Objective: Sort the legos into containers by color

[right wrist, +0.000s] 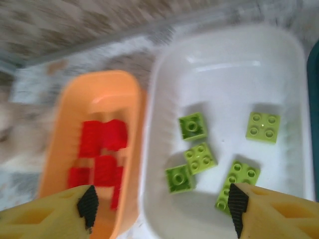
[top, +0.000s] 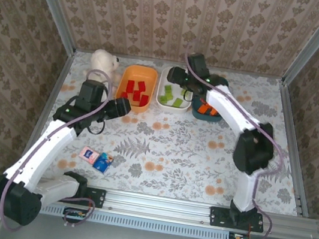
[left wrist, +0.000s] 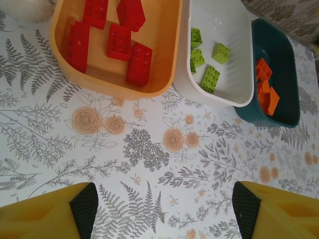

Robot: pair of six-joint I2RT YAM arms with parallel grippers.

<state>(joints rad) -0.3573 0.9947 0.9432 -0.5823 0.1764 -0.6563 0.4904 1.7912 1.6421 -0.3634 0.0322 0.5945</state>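
Several red legos [left wrist: 119,42] lie in the orange container [left wrist: 164,45], several lime green ones [left wrist: 210,78] in the white container [left wrist: 234,30], and orange ones [left wrist: 266,92] in the dark teal container [left wrist: 286,64]. My left gripper [left wrist: 164,209] hangs open over bare tablecloth just in front of the orange container [top: 136,85], with nothing between its fingers. My right gripper [right wrist: 162,209] stands open above the white container [right wrist: 224,50], over its edge beside the orange container [right wrist: 114,89]. Green legos [right wrist: 199,158] lie loose below it. The right wrist view is blurred.
A white plush toy [top: 104,61] sits at the back left beside the orange container. Pink and blue flat packets [top: 95,159] lie at the near left. Patterned walls close in the table on three sides, and a metal rail [top: 157,207] runs along the front.
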